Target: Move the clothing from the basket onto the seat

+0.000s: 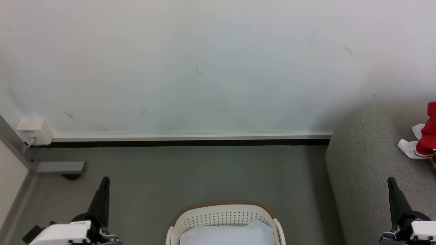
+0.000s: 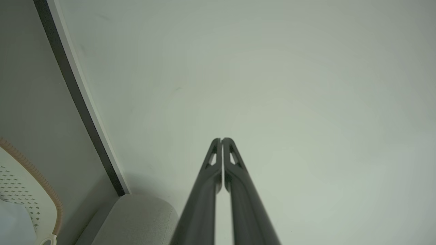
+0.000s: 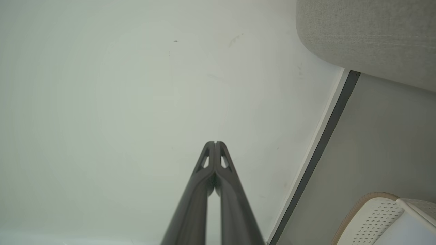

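The red clothing (image 1: 428, 136) with white trim lies on the grey seat (image 1: 368, 163) at the right edge of the head view. The cream basket (image 1: 223, 217) with its brown rim stands at the bottom middle, a plain white cloth (image 1: 227, 234) inside it. My left gripper (image 1: 105, 180) points up at the lower left, shut and holding nothing. My right gripper (image 1: 391, 181) rises at the lower right in front of the seat, shut and holding nothing too. In the left wrist view my gripper (image 2: 221, 140) has its tips together; the right wrist view shows my gripper (image 3: 215, 143) the same way.
A white wall (image 1: 204, 68) with a skirting strip runs across the back. A white socket box (image 1: 34, 131) sits low on the wall at the left, beside a grey frame foot (image 1: 61, 167). Grey floor (image 1: 204, 173) lies between basket and wall.
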Tool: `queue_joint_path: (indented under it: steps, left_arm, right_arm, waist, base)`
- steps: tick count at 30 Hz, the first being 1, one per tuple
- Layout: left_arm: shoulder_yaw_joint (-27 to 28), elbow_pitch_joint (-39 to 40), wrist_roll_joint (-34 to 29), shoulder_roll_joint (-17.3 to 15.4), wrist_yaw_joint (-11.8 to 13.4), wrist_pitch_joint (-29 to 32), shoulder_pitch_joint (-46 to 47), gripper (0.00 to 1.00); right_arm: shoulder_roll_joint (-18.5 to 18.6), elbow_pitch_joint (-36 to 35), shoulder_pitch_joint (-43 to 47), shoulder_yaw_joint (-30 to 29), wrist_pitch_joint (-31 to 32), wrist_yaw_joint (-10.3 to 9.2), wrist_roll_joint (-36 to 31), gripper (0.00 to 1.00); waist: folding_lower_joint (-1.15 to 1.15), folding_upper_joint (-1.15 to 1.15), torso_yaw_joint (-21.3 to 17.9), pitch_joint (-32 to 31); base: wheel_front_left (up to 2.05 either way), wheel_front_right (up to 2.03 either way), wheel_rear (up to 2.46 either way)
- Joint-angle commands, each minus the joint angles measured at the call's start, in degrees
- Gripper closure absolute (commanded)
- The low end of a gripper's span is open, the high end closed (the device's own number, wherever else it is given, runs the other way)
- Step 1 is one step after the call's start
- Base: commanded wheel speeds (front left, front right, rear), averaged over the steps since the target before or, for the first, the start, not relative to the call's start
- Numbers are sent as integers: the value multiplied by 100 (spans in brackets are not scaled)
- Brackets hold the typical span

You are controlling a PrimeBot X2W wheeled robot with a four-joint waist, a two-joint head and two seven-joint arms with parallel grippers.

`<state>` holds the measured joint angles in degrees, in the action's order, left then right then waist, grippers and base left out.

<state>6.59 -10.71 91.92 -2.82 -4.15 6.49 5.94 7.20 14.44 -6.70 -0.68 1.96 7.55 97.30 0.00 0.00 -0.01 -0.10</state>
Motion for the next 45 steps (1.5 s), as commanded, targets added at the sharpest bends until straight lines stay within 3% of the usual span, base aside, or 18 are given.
queue_joint_path:
  steps: [1, 45]
  left_arm:
    - [19, 13, 81, -9, -10, 26, 44, 100]
    - [18, 14, 81, -9, -10, 26, 43, 100]
  right_arm:
    - [41, -27, -41, 6, -8, -12, 55, 100]
    - [182, -56, -26, 193, -160, -12, 211, 100]
  waist:
    - [0, 0, 0, 0]
    - [0, 0, 0, 1]
  base:
    - [0, 0, 0]
    - [0, 0, 0]
